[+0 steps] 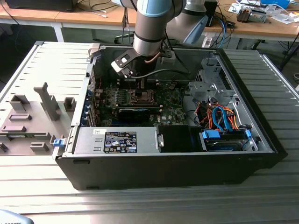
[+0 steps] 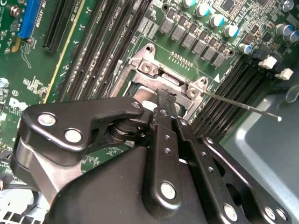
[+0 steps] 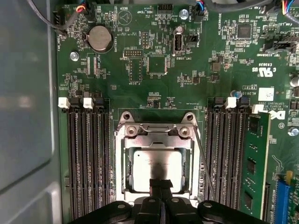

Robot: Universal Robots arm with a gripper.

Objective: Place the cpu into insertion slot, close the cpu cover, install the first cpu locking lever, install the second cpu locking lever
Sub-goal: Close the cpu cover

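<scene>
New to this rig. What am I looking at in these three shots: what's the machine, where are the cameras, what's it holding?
It is one robot arm reaching down into an open computer case that lies on a metal table. The exterior view comes from a camera off the arm and takes in the whole scene. Both wrist views come from cameras riding on the arm, looking past the black gripper at the green motherboard.

The cpu sits in the insertion slot. Its grey top shows through the window of the cpu cover, which looks laid down over it. The gripper is shut, with its tips at the cpu's edge, and I can't see it holding anything. A thin wire lever runs along one side of the slot.
</scene>
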